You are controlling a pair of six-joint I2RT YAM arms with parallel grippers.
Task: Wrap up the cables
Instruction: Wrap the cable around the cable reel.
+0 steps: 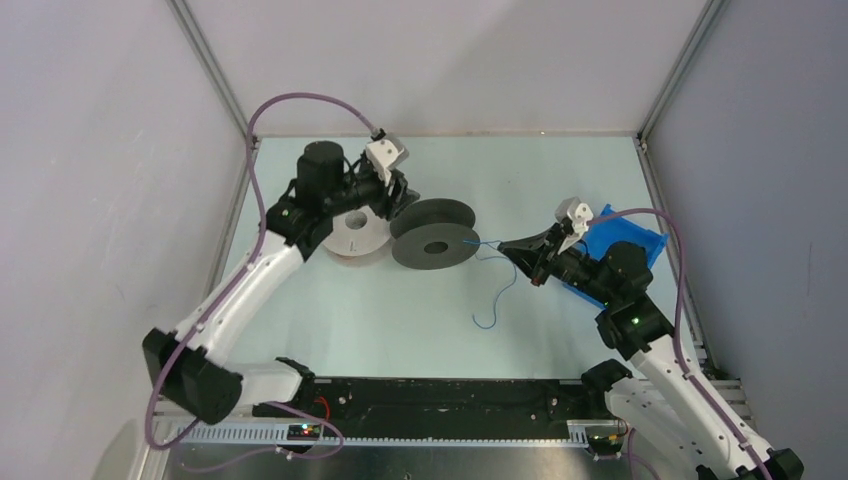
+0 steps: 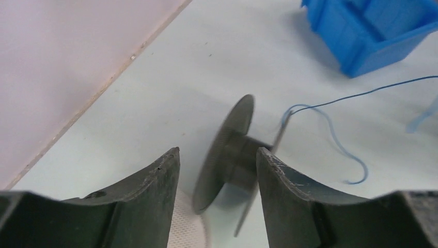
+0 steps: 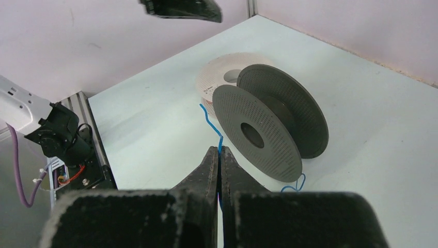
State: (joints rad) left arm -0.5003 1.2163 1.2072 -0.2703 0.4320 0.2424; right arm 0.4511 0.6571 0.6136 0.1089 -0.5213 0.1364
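A thin blue cable (image 1: 500,300) runs from the dark grey spool (image 1: 435,232) to my right gripper (image 1: 512,248), and a loose tail curls toward the near side of the table. In the right wrist view my right gripper (image 3: 219,151) is shut on the blue cable (image 3: 213,125), just in front of the spool (image 3: 268,121). My left gripper (image 1: 400,197) is behind the spool. In the left wrist view it (image 2: 217,152) is open, with the spool (image 2: 227,155) past its fingertips and the cable (image 2: 361,94) trailing right. A reddish cable shows by the left arm's base.
A white spool (image 1: 355,233) lies flat to the left of the dark one, under the left wrist (image 2: 188,222). A blue bin (image 1: 628,243) sits behind the right gripper, near the right wall (image 2: 372,31). Enclosure walls stand on three sides.
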